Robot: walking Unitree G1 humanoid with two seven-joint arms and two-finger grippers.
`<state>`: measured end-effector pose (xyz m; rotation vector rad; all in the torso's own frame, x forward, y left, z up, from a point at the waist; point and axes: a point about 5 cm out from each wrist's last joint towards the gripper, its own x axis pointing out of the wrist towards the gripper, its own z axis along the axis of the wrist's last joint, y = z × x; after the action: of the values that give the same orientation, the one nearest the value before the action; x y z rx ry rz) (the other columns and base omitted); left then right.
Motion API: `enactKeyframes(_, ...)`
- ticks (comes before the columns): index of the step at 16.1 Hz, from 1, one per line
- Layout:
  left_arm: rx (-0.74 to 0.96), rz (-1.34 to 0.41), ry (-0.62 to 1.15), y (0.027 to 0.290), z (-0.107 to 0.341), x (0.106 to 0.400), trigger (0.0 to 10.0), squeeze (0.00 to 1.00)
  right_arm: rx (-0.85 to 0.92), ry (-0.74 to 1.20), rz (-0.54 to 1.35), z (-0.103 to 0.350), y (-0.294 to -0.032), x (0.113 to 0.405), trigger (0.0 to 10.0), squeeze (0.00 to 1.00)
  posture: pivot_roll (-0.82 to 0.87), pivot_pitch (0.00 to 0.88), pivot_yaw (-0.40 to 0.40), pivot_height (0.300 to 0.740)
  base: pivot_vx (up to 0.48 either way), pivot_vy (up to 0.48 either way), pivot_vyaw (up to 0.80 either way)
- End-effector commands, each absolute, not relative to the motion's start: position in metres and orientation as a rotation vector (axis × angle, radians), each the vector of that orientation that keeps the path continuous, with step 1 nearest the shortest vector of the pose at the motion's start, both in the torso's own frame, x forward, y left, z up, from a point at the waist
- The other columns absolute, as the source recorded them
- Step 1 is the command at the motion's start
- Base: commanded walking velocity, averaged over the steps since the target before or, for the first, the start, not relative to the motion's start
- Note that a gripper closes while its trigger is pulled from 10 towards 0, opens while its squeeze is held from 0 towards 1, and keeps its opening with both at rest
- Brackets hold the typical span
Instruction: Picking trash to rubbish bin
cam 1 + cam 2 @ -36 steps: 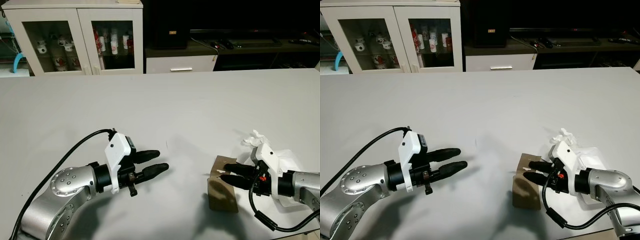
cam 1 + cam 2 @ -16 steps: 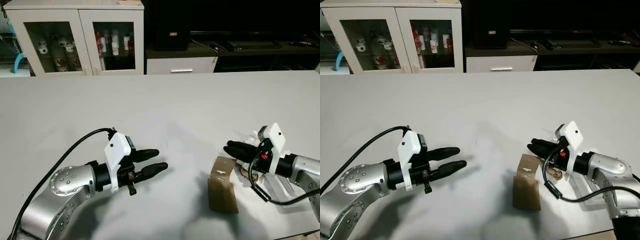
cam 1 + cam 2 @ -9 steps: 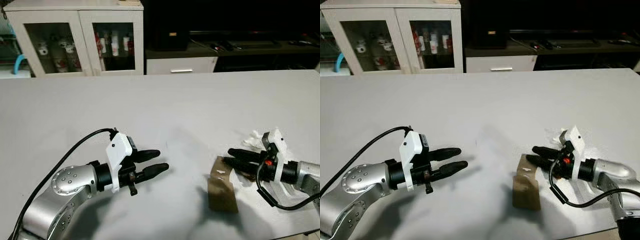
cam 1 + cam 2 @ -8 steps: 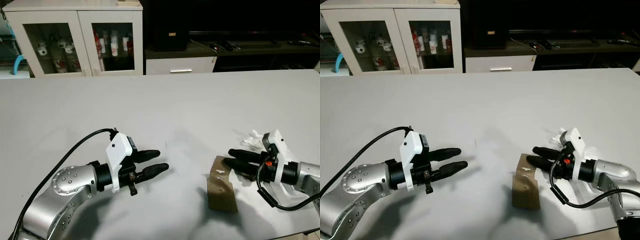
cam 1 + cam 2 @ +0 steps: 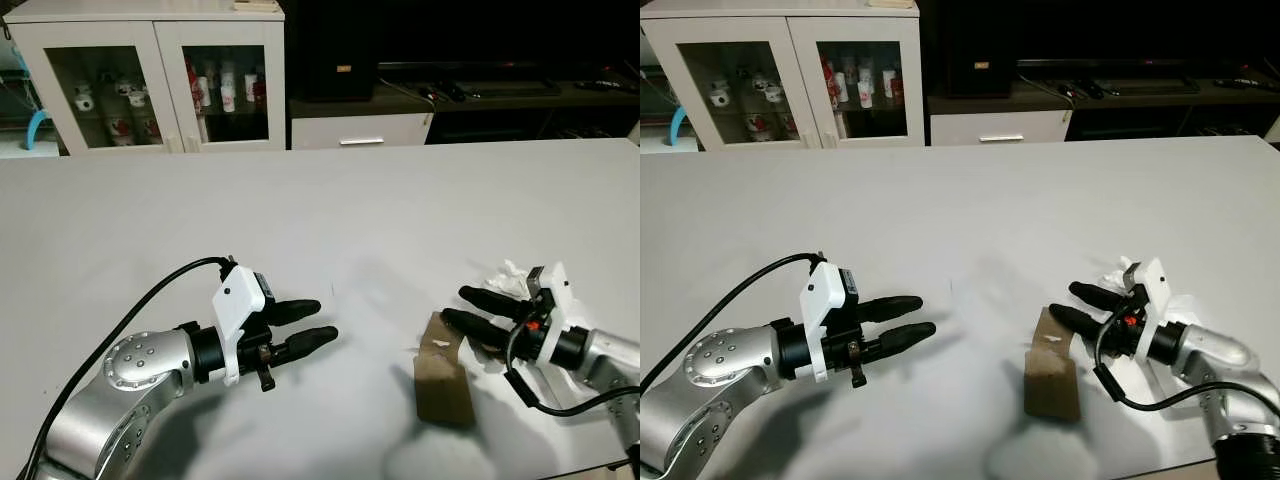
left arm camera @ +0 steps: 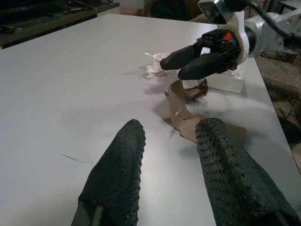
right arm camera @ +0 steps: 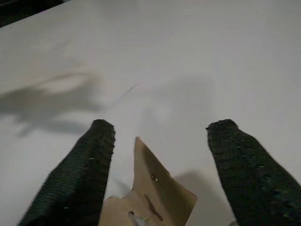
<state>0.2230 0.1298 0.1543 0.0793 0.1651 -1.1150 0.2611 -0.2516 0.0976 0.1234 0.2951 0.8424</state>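
The right end effector (image 5: pixel 462 306) hides part of the crumpled tissue (image 5: pixel 507 280) (white).

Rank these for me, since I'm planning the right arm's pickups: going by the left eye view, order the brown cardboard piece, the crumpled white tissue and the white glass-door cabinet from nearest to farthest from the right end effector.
1. Brown cardboard piece: just under and ahead of the right end effector, whose fingers are open.
2. Crumpled white tissue: just beyond it; nearly as close.
3. White glass-door cabinet: far across the table, on the robot's left.
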Motion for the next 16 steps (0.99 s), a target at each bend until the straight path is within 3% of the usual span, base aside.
enactKeyframes(1,0.092,-1.131,0.158,0.129,0.156,0.224,10.0,0.00,0.116,0.269,0.817,0.101,-0.254,0.264,10.0,1.00,-0.03,0.000,-0.021,0.740,0.000,0.000,0.00)
enactKeyframes(2,0.093,-1.132,0.160,0.129,0.156,0.224,10.0,0.00,0.104,0.277,0.814,0.097,-0.254,0.263,10.0,0.55,-0.02,0.000,-0.022,0.740,0.000,0.000,0.00)
enactKeyframes(3,0.093,-1.133,0.160,0.129,0.156,0.223,10.0,0.00,0.094,0.287,0.813,0.094,-0.253,0.262,10.0,0.00,-0.02,0.000,-0.022,0.740,0.000,0.000,0.00)
enactKeyframes(9,0.088,-1.128,0.158,0.129,0.155,0.222,10.0,0.00,0.132,0.384,0.869,0.078,-0.252,0.251,10.0,0.00,-0.02,0.000,-0.032,0.740,0.000,0.000,0.00)
enactKeyframes(10,0.089,-1.125,0.156,0.129,0.155,0.222,10.0,0.00,0.167,0.396,0.889,0.078,-0.252,0.248,9.5,0.00,-0.02,0.000,-0.036,0.740,0.000,0.000,0.00)
enactKeyframes(11,0.089,-1.123,0.155,0.129,0.155,0.222,10.0,0.00,0.187,0.399,0.902,0.078,-0.251,0.247,2.1,0.00,-0.02,0.000,-0.036,0.740,0.000,0.000,0.00)
enactKeyframes(12,0.089,-1.123,0.154,0.129,0.155,0.222,10.0,0.00,0.193,0.402,0.907,0.078,-0.251,0.246,0.0,0.00,-0.02,0.000,-0.036,0.740,0.000,0.000,0.00)
enactKeyframes(16,0.094,-1.120,0.154,0.130,0.155,0.222,10.0,0.00,0.231,0.417,0.940,0.077,-0.249,0.243,0.0,0.00,-0.01,0.000,-0.039,0.740,0.000,0.000,0.00)
